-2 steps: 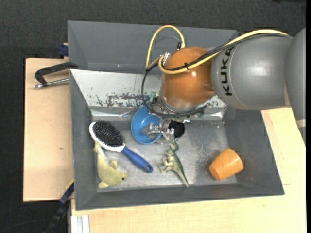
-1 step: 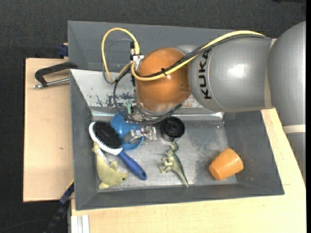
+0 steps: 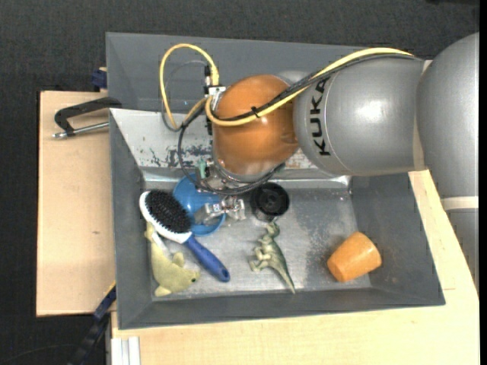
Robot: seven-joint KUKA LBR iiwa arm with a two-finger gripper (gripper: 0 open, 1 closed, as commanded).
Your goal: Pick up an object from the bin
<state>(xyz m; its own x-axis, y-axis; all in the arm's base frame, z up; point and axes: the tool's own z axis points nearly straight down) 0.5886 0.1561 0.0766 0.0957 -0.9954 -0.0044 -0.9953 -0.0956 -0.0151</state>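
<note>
This looks like a robotics lab test cell: a grey industrial arm (image 3: 365, 116) lettered KUKA, with a yellow cable (image 3: 171, 52) looped over its orange wrist cover (image 3: 251, 124), reaches into a grey metal bin (image 3: 125, 226) of unrelated odds such as a hairbrush (image 3: 169, 215), a toy dinosaur (image 3: 270, 257) and an orange cup (image 3: 354, 257), set above dark carpet (image 3: 228, 2).

I take the green dinosaur toy (image 3: 270, 255) as my marker; it lies with its thin tail pointing down and to the right. Well apart to its right I see an orange cup-shaped piece (image 3: 354, 257) tipped on its side. Just above the dinosaur sits a black round disc (image 3: 270, 201). Left of the dinosaur lies a hairbrush (image 3: 181, 233). Its white oval head of black bristles is on the far side, and its blue handle slants down towards the dinosaur, ending near it but apart. Farther left still, under the brush head, I make out a pale yellow soft toy (image 3: 171, 268) close against the handle.
</note>
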